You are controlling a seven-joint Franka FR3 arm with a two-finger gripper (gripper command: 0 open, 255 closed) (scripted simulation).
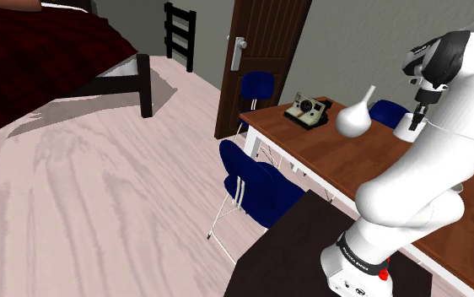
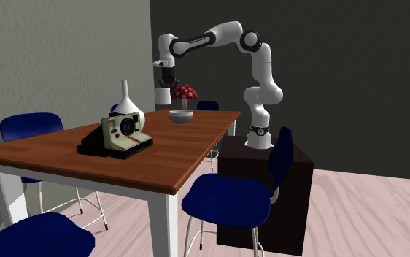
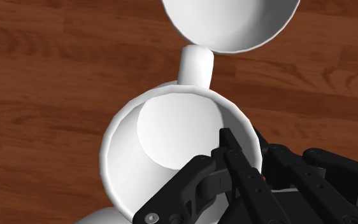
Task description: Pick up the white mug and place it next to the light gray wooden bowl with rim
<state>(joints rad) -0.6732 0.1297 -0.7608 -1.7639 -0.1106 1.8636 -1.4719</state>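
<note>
Fingers of our black two-finger gripper [image 3: 244, 143] pinch the wall of the plain white mug [image 3: 165, 146], whose handle we see pointing at the pale rimmed bowl [image 3: 229, 22] on the brown wooden table [image 3: 44, 76].

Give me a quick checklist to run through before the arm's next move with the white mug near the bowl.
1. Grip: the gripper clasps the white mug by its wall, one finger inside and one outside: ok.
2. Target found: the light grey bowl lies just beyond the mug's handle: ok.
3. Handle clear of the bowl's rim: they meet in the wrist view, whether touching or just overlapping: cannot tell.
4. Mug lifted off the wooden table: cannot tell.
5. Bare wood beside the bowl for setting the mug down: ok.
</note>
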